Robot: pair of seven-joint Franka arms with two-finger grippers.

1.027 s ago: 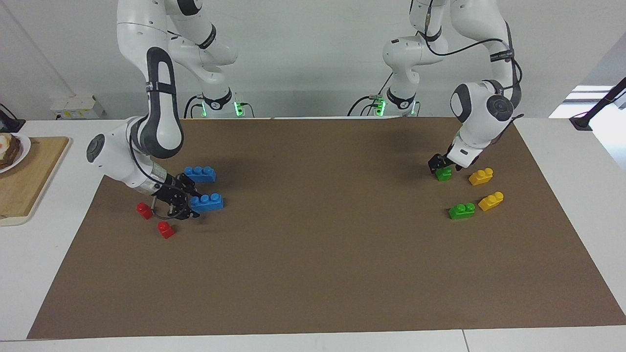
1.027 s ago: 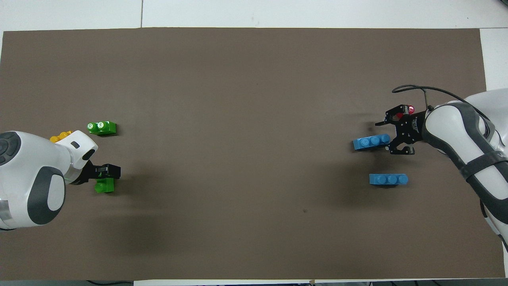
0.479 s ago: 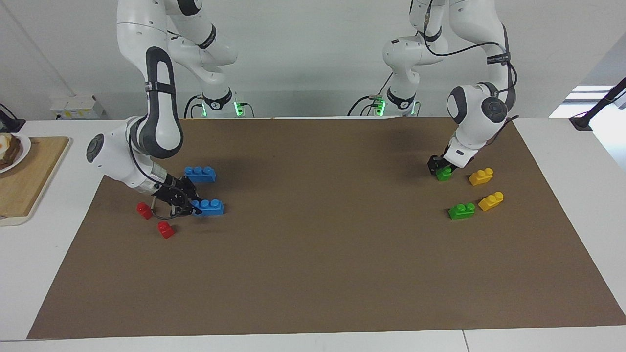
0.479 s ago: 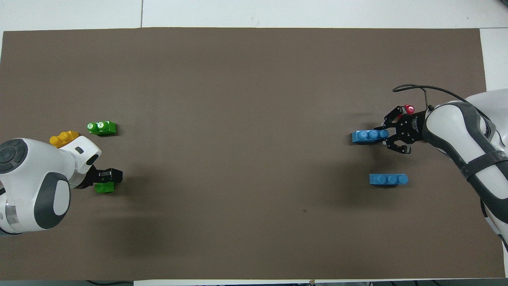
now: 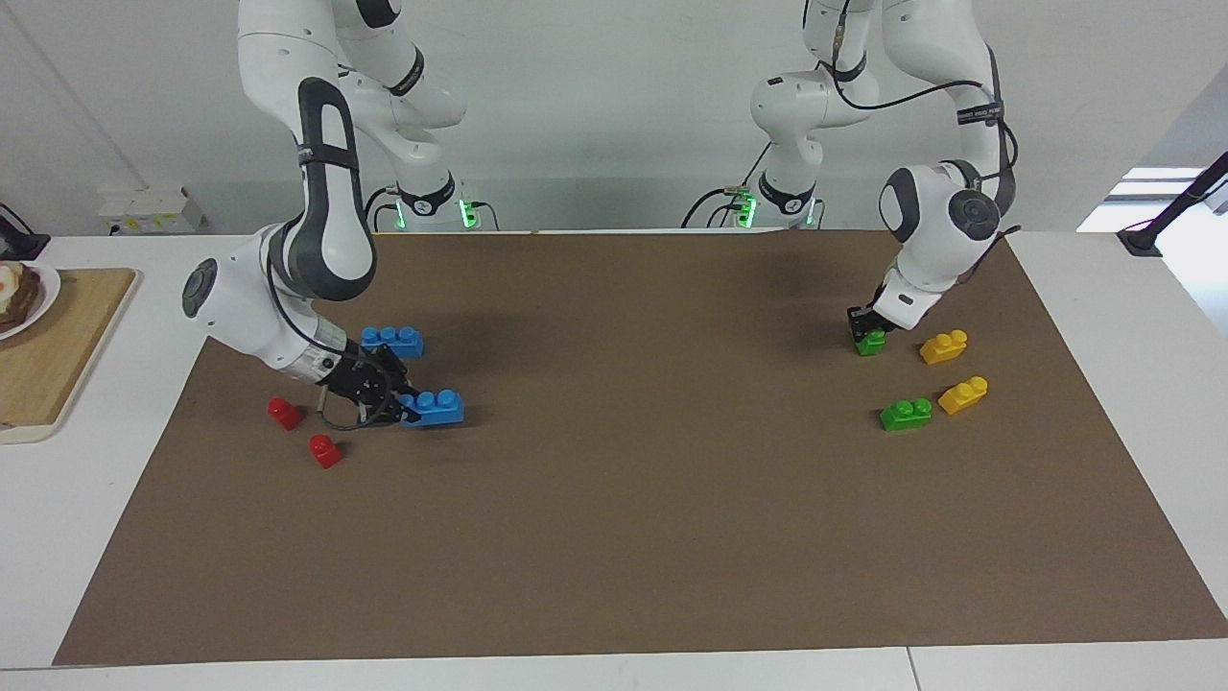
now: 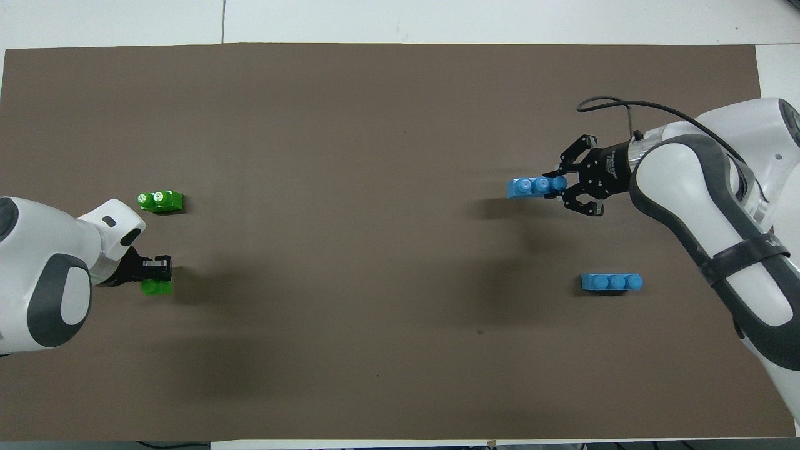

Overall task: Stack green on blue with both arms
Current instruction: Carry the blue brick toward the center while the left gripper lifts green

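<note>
At the right arm's end of the table a wooden cutting board (image 5: 48,345) carries a white plate (image 5: 38,293) with what looks like toast and an egg; a small white box (image 5: 153,209) sits against the wall nearby. On the brown paper mat (image 5: 614,537) lie two red one-stud bricks (image 5: 284,413) (image 5: 325,450). Over the mat just beside them, the right gripper (image 5: 401,401) is clamped on one end of a blue three-stud brick (image 5: 436,407), carrying it a little off the paper. The second blue brick (image 5: 392,341) lies flat, nearer to the robots. That makes two blue.

Toward the left arm's end, the left gripper (image 5: 866,326) is closed on a green two-stud brick (image 5: 871,342), low at the mat; whether the brick is off the paper I cannot tell. The other green brick (image 5: 906,414) lies farther from the robots. Two yellow two-stud bricks (image 5: 944,346) (image 5: 963,394) lie beside the greens, closer to the table's end.
</note>
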